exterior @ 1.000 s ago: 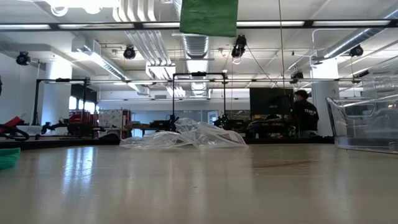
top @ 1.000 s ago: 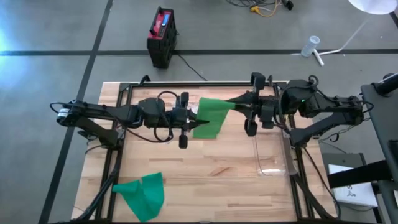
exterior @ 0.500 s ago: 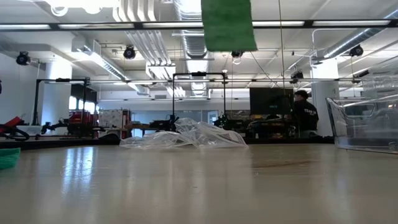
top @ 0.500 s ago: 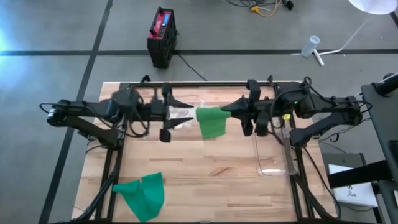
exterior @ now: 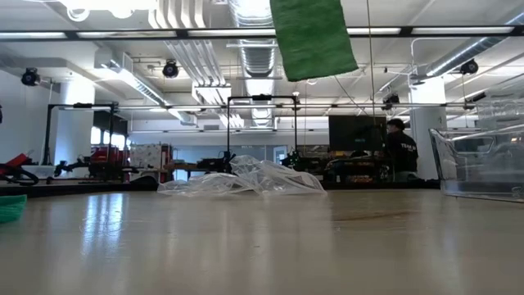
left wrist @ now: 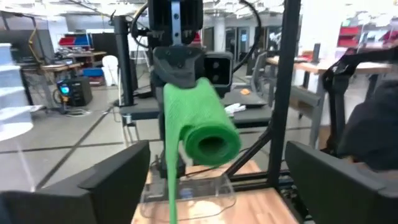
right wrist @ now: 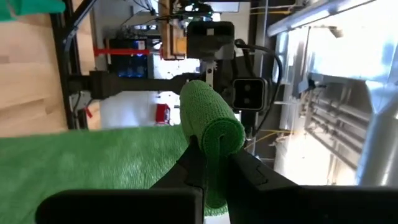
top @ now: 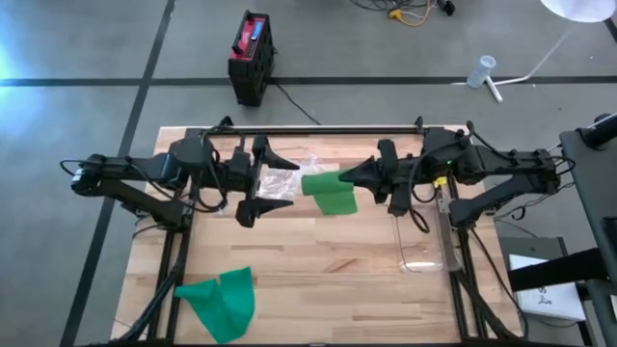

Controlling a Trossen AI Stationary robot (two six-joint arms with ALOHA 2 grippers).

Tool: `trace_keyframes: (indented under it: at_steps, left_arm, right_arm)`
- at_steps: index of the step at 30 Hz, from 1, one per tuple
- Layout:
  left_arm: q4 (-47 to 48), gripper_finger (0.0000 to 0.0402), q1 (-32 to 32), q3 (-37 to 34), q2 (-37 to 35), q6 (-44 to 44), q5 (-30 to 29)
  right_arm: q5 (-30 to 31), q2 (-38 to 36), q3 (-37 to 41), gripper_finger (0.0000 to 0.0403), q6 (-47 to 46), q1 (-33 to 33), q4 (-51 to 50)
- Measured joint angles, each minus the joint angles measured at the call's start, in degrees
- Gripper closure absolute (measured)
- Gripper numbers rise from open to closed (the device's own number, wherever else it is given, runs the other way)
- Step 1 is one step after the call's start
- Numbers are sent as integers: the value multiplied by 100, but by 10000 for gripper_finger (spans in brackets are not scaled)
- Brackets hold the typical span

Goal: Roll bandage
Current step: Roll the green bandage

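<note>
The high view looked straight down on the tabletop [top: 318, 260]; the low view faced level across it. Both wrist cameras, facing each other, shared the green bandage [left wrist: 199, 127].

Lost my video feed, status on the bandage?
Right gripper shut on green bandage, partly rolled, held in the air. Left gripper open, clear of it. Nothing in the way.

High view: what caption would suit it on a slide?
Right tool holds a green bandage above the table; left tool open beside it.
</note>
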State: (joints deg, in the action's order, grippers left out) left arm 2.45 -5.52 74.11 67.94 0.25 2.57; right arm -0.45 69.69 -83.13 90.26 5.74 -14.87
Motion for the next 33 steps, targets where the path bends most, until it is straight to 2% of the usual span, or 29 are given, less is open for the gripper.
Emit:
trace_keyframes:
  at_steps: [6, 9, 14, 18, 23, 32, 33]
  left_arm:
    - [-200, 10, 79, 0, 204, -300, -128]
    - [-356, 9, 98, 0, 325, -305, -308]
    - [-319, 24, 203, 0, 487, -382, -315]
    - [-305, 52, 244, 0, 483, -382, -314]
    - [-157, 127, 271, 0, 483, -371, -317]
    - [-74, 358, 269, 2, 596, -21, -319]
    - [-71, 375, 269, 2, 599, 19, -319]
  right_arm:
    - [63, 65, 0, 383, 941, -2, -100]
    - [59, 160, 0, 383, 992, -4, -88]
    - [61, 278, 0, 371, 1083, -4, -123]
    - [66, 284, 0, 372, 1095, -7, -111]
    - [102, 280, 0, 372, 973, -15, -140]
    - [207, 282, 0, 365, 825, -17, -145]
    - [214, 282, 0, 365, 735, -15, -146]
